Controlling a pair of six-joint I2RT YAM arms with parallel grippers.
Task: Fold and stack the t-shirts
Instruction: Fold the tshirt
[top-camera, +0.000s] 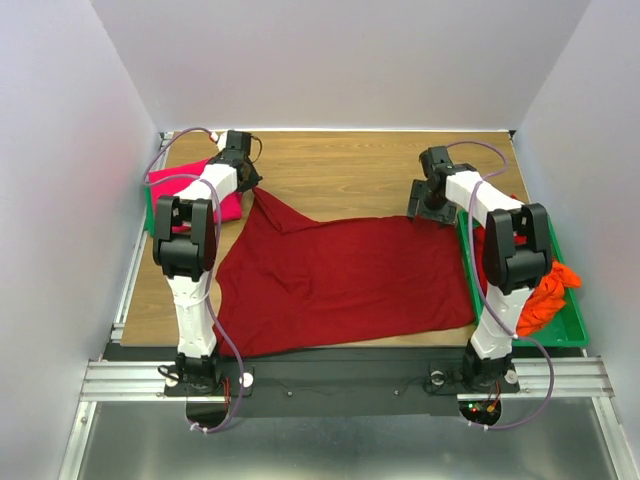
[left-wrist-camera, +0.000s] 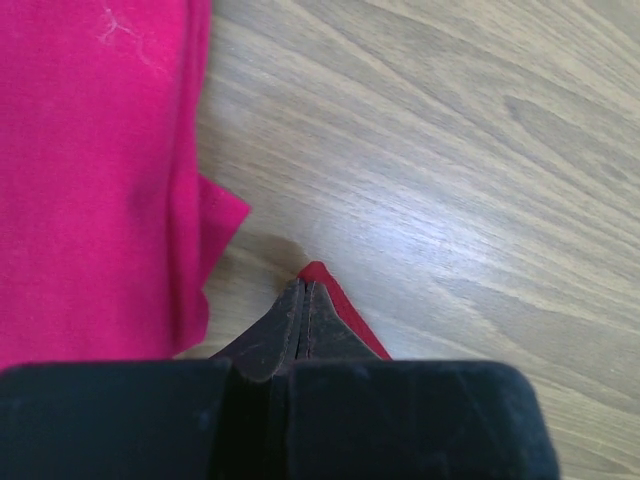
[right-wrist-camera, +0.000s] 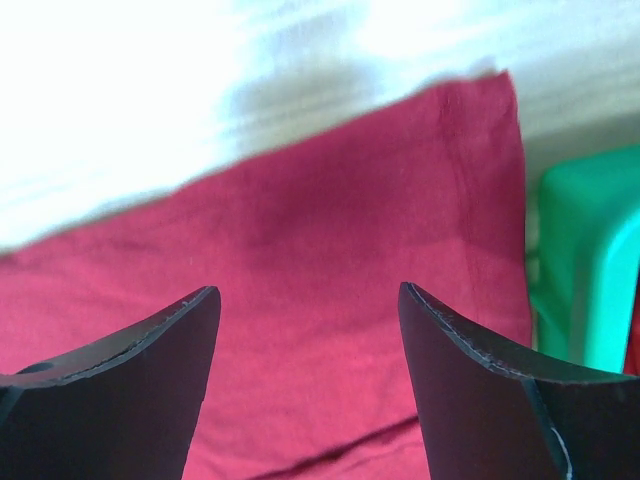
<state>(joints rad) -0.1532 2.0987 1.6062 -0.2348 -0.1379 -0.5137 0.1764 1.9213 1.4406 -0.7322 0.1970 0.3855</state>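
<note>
A dark red t-shirt (top-camera: 340, 280) lies spread across the middle of the table. Its far left corner (left-wrist-camera: 345, 310) is pulled to a point, and my left gripper (top-camera: 250, 186) (left-wrist-camera: 305, 290) is shut on it. Just left of that corner lies a folded bright pink-magenta t-shirt (top-camera: 190, 190) (left-wrist-camera: 90, 170). My right gripper (top-camera: 425, 208) (right-wrist-camera: 308, 292) hangs open over the dark red t-shirt's (right-wrist-camera: 330, 200) far right corner, with nothing between its fingers. An orange t-shirt (top-camera: 548, 295) is bunched up in the tray on the right.
A green plastic tray (top-camera: 575, 335) (right-wrist-camera: 585, 250) runs along the right edge of the table, right beside the dark red shirt. Another green rim (top-camera: 149, 215) shows under the pink shirt at far left. Bare wooden tabletop (top-camera: 350, 170) lies behind the shirt. Grey walls stand on three sides.
</note>
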